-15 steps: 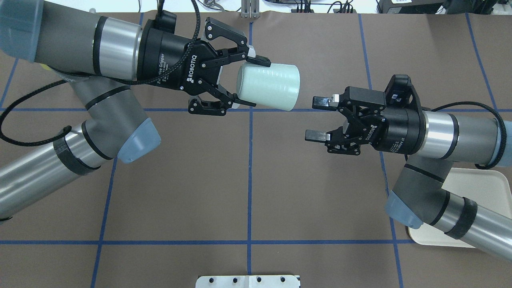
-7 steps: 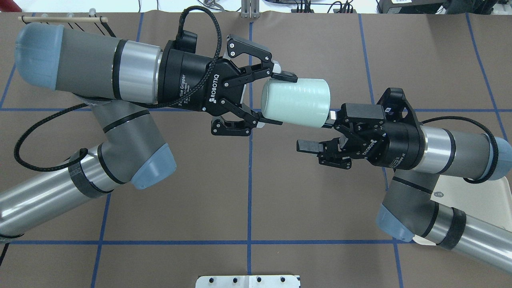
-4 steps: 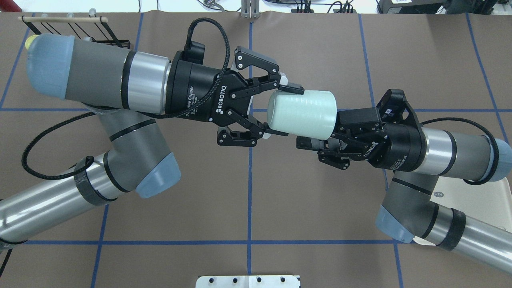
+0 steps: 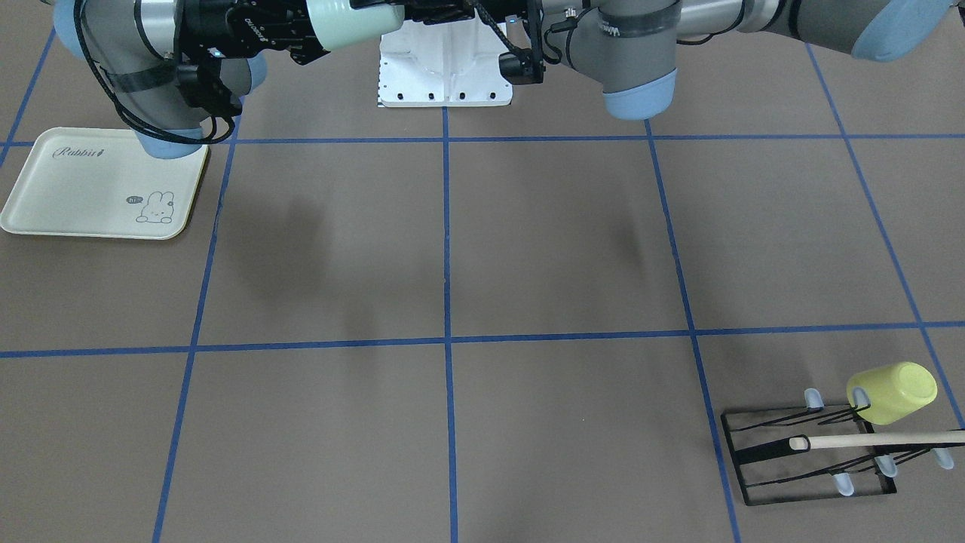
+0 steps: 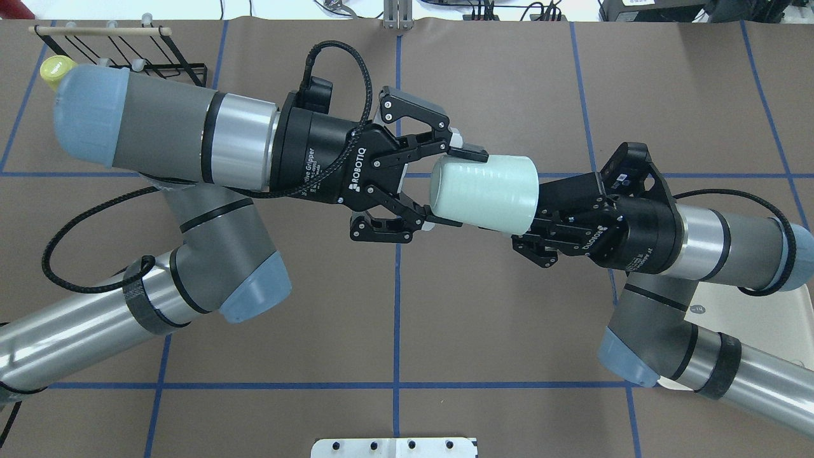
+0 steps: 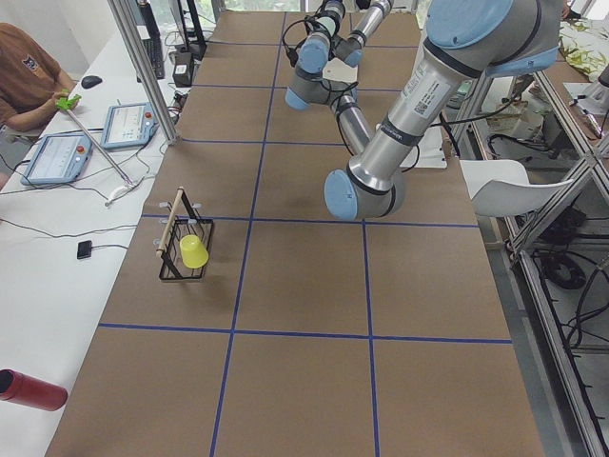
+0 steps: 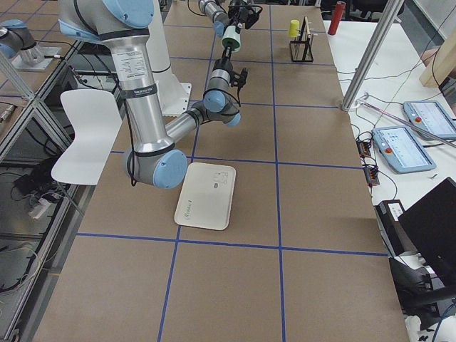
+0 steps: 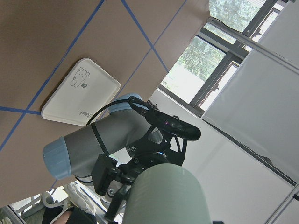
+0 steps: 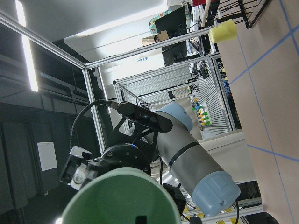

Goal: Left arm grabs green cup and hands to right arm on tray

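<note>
My left gripper (image 5: 455,187) is shut on the closed end of the pale mint-green cup (image 5: 486,192) and holds it on its side, high above the table's middle. The cup's open mouth faces my right gripper (image 5: 534,216), which is pushed up against the rim. The cup hides its fingertips, so I cannot tell whether it grips. In the right wrist view the rim (image 9: 121,196) fills the bottom, with a dark fingertip inside it. The cream Rabbit tray (image 4: 98,185) lies empty on the table below my right arm; it also shows in the overhead view (image 5: 763,312).
A yellow-green cup (image 4: 889,392) hangs on a black wire rack (image 4: 807,452) with a wooden rod, at the far corner on my left side. The white base plate (image 4: 445,68) sits between the arm bases. Blue tape lines grid the brown table.
My left arm has carried the cup to the right and slightly down, to the right gripper. The right gripper's lower fingertip, visible before, is now mostly hidden under the cup.
</note>
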Tool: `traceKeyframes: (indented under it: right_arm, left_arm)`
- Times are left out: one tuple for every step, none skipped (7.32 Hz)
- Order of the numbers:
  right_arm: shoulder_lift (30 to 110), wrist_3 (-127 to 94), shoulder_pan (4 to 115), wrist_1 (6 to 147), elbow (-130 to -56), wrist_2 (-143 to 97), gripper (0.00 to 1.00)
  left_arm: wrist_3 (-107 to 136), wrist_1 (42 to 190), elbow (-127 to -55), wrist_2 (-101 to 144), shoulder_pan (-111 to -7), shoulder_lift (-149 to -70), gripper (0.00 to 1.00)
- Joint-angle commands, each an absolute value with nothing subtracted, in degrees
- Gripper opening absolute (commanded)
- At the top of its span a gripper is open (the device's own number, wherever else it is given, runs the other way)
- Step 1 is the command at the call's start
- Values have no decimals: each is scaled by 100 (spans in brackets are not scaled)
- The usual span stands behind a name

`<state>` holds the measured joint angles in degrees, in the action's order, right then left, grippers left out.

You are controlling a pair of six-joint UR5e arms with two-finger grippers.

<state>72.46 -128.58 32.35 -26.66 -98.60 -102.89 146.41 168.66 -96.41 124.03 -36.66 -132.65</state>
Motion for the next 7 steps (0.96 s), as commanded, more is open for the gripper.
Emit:
traceKeyframes:
  right_arm:
    - [7303,-12858,3226,-2942,-9783,-10248,0]
    - [7304,-12858,3226,-2979,-9756,-10239,0]
    - [7321,-12885,3234,-2988,-9756,-10204,0]
    - [7495,-12902,3252,-2988,-9765,-10187,0]
    - [7671,-12850,3304,-2945,-9765,-10195,0]
    - [7916,-12832,3400,-2875,-9695,-10221,0]
    - [8084,-12806,3514,-2491,-9677,-10265,0]
  left_arm:
    - [14590,16884,-9642,12401,-3656,-13254,100]
    - [14572,16884,-9633,12358,-3665,-13254,100]
    - [14572,16892,-9659,12366,-3743,-13237,100]
    - [14572,16814,-9677,12375,-4005,-13202,100]
    - [14468,16787,-9668,12410,-4269,-12992,100]
    - [13953,16726,-9659,12410,-4350,-12747,100]
    - [13652,16726,-9633,12410,-4411,-12457,100]
